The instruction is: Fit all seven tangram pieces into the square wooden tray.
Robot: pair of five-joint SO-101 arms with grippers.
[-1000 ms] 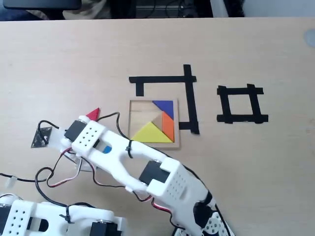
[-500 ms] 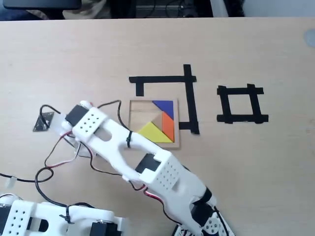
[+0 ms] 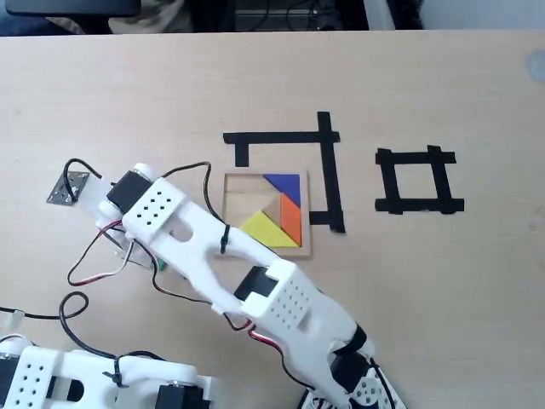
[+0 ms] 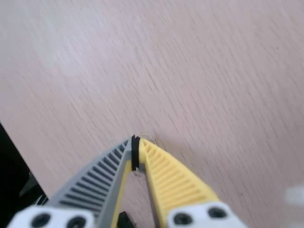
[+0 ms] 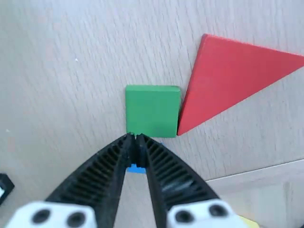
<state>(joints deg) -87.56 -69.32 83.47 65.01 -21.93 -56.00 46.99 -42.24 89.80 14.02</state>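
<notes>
Right wrist view: the right gripper (image 5: 134,138) is seen with its fingers (image 5: 166,168) pressed together and nothing held between them, the tips poised at one edge of the green square (image 5: 153,110). The red triangle (image 5: 235,76) is laid just beside that square, one corner at its edge, and a blue piece (image 5: 137,167) is partly hidden beneath the fingers. In the high view the square wooden tray (image 3: 245,200) is found on the bench (image 3: 443,324) just beside this arm. A yellow triangle (image 3: 262,230), an orange piece (image 3: 292,220) and a dark blue triangle (image 3: 285,181) are already seated in it. The left gripper (image 4: 135,145) is closed on nothing over bare bench.

Trouble is most likely to be caused by the shut fingers. If they are lowered or advanced unopened, the green square could be shoved into the red triangle and both scattered, and the blue piece dragged along. Whether the tips are already touching the square cannot be judged with certainty.
</notes>
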